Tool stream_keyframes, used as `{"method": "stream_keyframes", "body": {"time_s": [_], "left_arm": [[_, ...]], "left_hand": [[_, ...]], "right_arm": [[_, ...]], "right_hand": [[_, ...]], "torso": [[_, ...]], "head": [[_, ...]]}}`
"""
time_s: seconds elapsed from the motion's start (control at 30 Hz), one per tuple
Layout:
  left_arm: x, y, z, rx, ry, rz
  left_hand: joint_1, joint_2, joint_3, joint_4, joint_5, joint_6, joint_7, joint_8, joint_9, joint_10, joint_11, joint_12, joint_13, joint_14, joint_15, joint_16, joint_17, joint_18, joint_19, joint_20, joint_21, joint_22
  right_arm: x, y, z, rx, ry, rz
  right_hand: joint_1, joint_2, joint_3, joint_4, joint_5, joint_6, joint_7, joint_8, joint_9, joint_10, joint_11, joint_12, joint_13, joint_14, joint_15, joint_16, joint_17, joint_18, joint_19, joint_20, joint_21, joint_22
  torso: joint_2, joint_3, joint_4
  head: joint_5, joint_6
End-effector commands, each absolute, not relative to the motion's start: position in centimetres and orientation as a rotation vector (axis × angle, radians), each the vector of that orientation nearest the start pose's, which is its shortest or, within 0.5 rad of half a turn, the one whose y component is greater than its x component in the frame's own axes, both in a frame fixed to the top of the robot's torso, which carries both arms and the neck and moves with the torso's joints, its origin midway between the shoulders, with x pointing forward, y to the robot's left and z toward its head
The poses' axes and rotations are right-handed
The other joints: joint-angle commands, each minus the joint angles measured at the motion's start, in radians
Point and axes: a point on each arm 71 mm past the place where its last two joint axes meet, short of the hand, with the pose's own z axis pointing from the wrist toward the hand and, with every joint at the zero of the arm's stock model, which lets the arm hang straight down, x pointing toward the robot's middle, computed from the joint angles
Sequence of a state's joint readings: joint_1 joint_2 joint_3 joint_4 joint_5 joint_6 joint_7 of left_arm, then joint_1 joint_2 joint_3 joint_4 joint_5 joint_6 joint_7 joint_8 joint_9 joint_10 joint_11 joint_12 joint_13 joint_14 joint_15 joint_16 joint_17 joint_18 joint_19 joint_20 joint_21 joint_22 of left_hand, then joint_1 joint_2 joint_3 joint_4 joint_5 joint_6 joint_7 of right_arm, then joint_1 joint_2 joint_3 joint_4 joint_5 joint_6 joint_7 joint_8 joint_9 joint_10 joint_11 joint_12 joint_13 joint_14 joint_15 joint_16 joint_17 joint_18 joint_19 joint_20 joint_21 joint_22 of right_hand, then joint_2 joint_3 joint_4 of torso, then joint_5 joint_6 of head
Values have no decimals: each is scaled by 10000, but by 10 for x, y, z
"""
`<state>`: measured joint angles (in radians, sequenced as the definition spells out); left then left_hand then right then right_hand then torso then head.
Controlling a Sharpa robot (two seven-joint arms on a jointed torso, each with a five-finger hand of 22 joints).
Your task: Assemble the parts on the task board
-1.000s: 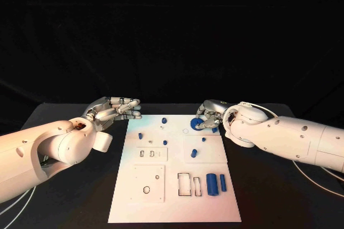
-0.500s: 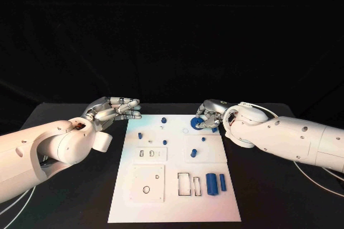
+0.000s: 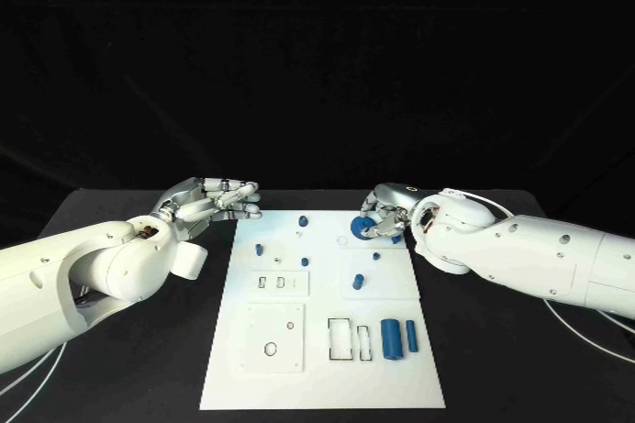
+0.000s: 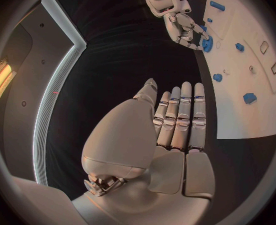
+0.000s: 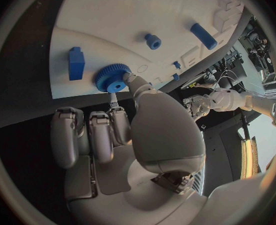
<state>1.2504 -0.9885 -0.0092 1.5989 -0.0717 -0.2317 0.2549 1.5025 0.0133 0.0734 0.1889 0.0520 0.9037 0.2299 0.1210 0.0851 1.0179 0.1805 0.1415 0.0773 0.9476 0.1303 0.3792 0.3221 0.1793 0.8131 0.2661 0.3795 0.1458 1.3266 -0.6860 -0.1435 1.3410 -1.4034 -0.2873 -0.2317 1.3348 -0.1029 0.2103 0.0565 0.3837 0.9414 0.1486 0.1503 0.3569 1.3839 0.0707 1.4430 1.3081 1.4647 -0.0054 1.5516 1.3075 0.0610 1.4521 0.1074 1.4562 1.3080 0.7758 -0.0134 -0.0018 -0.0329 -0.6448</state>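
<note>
One white task board point(image 3: 322, 350) lies on the black tabletop point(image 3: 132, 368); the right hand point(image 3: 381, 217) pinches a blue gear point(image 3: 362, 226) at its far edge, and the left hand point(image 3: 212, 201), fingers held nearly straight and holding nothing, hovers beside the far left corner.

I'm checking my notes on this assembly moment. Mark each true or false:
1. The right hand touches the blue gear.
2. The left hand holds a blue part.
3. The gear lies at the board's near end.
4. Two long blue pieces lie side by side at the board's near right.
1. True: the right hand touches the blue gear.
2. False: the left hand holds nothing.
3. False: it lies at the far end of the task board.
4. True: two long blue pieces.
</note>
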Motion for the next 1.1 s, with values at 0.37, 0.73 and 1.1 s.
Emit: {"method": "stream_keyframes", "body": {"time_s": [0.37,0.73,1.1], "left_arm": [[483,249,-143,-10570,15102,-15254],[483,248,-143,-10551,15115,-15294],[482,247,-143,-10556,15095,-15300]], "left_hand": [[-108,-23,27,33,-24,-53,85,10,13,-30,-18,40,12,87,-11,-24,-10,29,19,59,-55,-8],[-108,-23,27,33,-24,-53,85,10,13,-30,-18,40,12,87,-11,-24,-10,29,19,59,-55,-8],[-108,-23,27,33,-24,-53,85,10,13,-30,-18,40,12,87,-11,-24,-10,29,19,59,-55,-8]], "right_arm": [[514,-147,-153,-2398,15705,5181],[504,-100,-154,-3263,15199,5698],[507,-69,-169,-3371,15341,5853]], "right_hand": [[58,-16,446,6,378,264,-79,27,-38,55,-132,-15,92,975,-70,18,2265,-197,119,-97,114,1048],[1,-89,621,39,284,291,-85,-31,-86,75,-143,-21,100,974,-83,16,2259,-206,143,-115,135,1088],[-22,-105,768,50,217,267,-70,-99,-130,69,-133,-37,87,971,-81,9,2245,-202,133,-120,124,1079]], "torso": [[-4,-13,13],[-7,-15,23],[23,-20,32]], "head": [[67,32],[128,40],[186,91]]}}
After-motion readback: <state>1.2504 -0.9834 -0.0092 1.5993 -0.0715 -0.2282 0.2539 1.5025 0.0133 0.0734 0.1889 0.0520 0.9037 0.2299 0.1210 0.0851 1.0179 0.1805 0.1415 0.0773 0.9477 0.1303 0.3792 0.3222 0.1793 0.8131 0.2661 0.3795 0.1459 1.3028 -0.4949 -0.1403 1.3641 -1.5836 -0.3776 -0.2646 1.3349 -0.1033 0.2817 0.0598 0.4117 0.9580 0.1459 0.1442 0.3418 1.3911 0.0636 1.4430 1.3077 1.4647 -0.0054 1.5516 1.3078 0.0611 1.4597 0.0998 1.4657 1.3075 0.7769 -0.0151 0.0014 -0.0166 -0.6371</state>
